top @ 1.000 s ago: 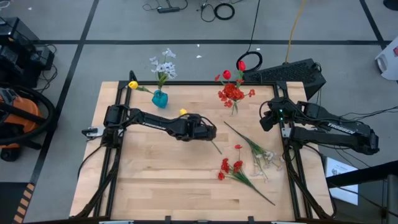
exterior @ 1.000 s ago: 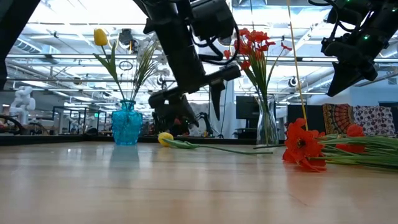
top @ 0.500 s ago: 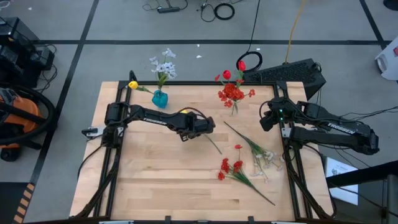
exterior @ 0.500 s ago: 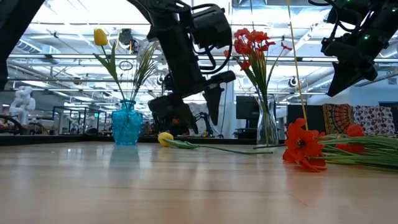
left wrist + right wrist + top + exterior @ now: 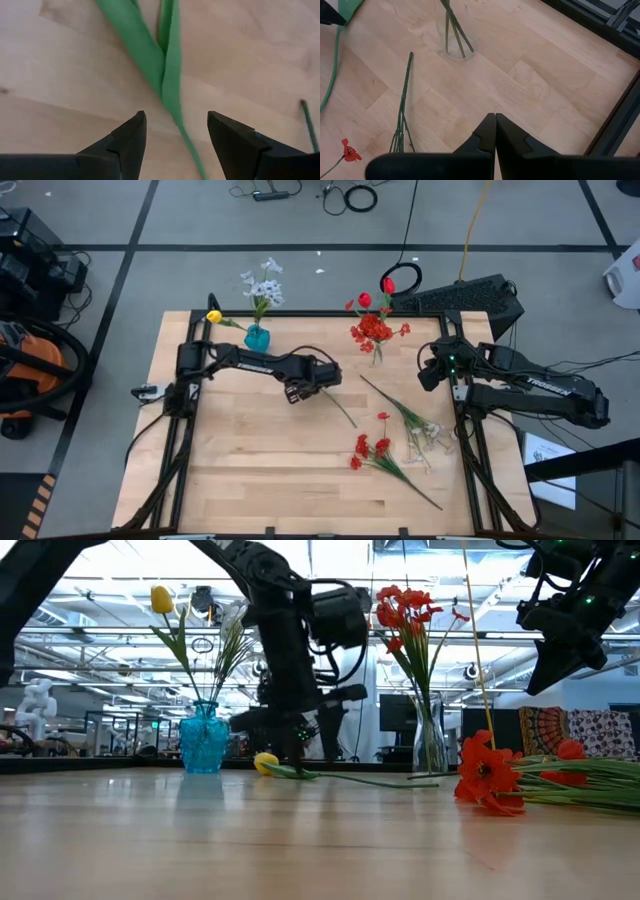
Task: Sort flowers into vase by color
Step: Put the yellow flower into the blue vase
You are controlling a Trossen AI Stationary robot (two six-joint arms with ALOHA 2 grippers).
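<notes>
A yellow flower (image 5: 266,762) lies flat on the table, its green stem and leaves (image 5: 165,65) running toward the right. My left gripper (image 5: 175,131) hangs open just above it and points steeply down. One finger stands on each side of the stem, touching nothing. In the high view the gripper (image 5: 300,388) is mid-table and its arm hides the blossom. A blue vase (image 5: 257,338) holds white flowers and a yellow one. A clear vase (image 5: 376,352) holds red flowers. My right gripper (image 5: 495,120) waits shut at the right edge.
Loose red flowers (image 5: 365,448) and pale ones (image 5: 425,435) lie with their long stems at the right front of the table. The pale flowers' stem (image 5: 402,100) end lies near the clear vase. A black frame rail (image 5: 300,313) borders the tabletop.
My left gripper has sunk a little toward the yellow flower's stem. Its wrist has rolled, so the fingers now straddle the stem. The gap between the fingers has stayed the same. The flower has not moved.
</notes>
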